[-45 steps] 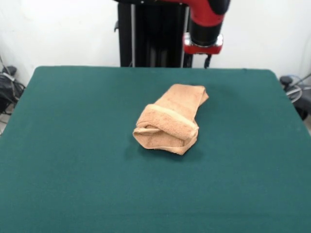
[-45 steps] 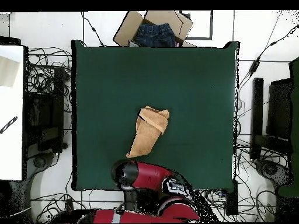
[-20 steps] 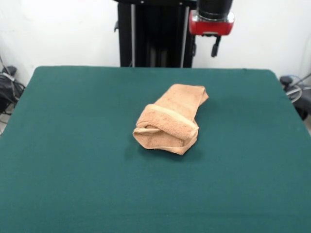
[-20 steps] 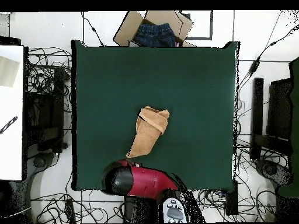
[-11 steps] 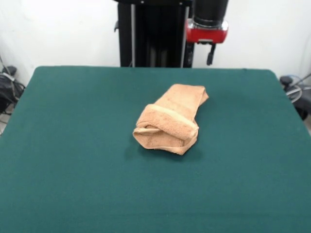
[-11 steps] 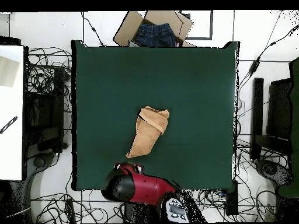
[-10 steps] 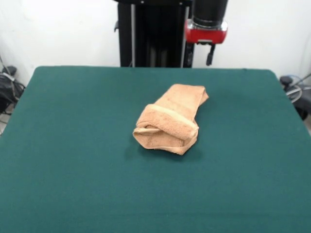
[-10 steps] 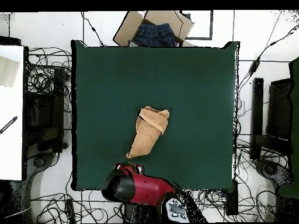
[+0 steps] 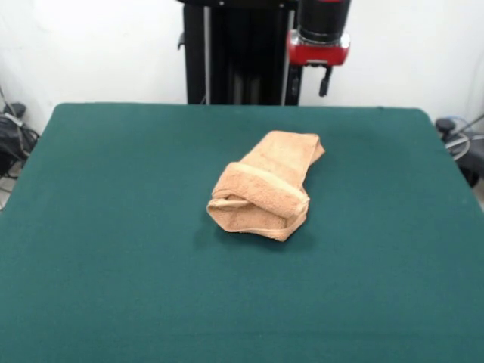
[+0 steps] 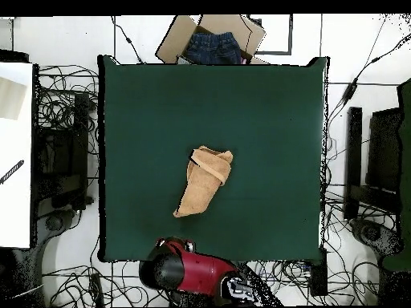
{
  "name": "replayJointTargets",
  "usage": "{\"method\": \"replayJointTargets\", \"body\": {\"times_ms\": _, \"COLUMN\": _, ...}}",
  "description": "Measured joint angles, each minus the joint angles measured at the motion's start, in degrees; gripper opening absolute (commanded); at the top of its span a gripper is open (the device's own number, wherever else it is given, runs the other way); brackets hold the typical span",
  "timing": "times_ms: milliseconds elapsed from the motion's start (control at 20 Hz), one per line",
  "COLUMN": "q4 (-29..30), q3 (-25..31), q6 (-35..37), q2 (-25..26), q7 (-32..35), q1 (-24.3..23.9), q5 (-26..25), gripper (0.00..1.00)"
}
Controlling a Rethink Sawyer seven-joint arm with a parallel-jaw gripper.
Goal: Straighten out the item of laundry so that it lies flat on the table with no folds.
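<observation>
A: So, where's the peach-orange terry towel (image 9: 264, 187) rn?

B: Mid-desk, on the big dark green felt-topped desk (image 9: 113, 227). Folded over on itself into a long bundle, def not flat. From the front the fat rolled end points toward the camera, w/ a hem band showing at the fold; the narrower end angles toward the far right.

A: And from overhead?

B: Same towel (image 10: 204, 191), lying diagonally, wide end up, tapering to a point at lower left. Green desk (image 10: 265, 120) bare on all sides of it.

A: Arm?

B: Red and black arm (image 10: 189, 273) sits off the desk's bottom edge overhead, well apart from the towel. Front view shows its red collar at the top, w/ the jaws (image 9: 324, 81) as one dark tip hanging under it.

A: Jaws open or closed?

B: Open. Holding nothing.

A: Anything else?

B: Open cardboard box w/ blue denim inside (image 10: 213, 42), past the desk's top edge.
</observation>
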Motion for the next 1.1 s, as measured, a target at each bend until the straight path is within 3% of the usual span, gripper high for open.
{"method": "replayJointTargets", "body": {"times_ms": 350, "q4": 2.86, "q3": 0.02, "q6": -2.48, "q2": 0.08, "q7": 0.00, "q1": 0.87, "q5": 0.02, "gripper": 1.00}}
{"method": "replayJointTargets", "body": {"times_ms": 650, "q4": 5.87, "q3": -0.01, "q6": -2.37, "q2": -4.59, "q7": 0.00, "q1": 1.60, "q5": 0.00, "gripper": 1.00}}
{"method": "replayJointTargets", "body": {"times_ms": 1100, "q4": 5.13, "q3": -0.01, "q6": 1.15, "q2": -5.77, "q7": 0.00, "q1": 1.66, "q5": 0.00, "gripper": 1.00}}
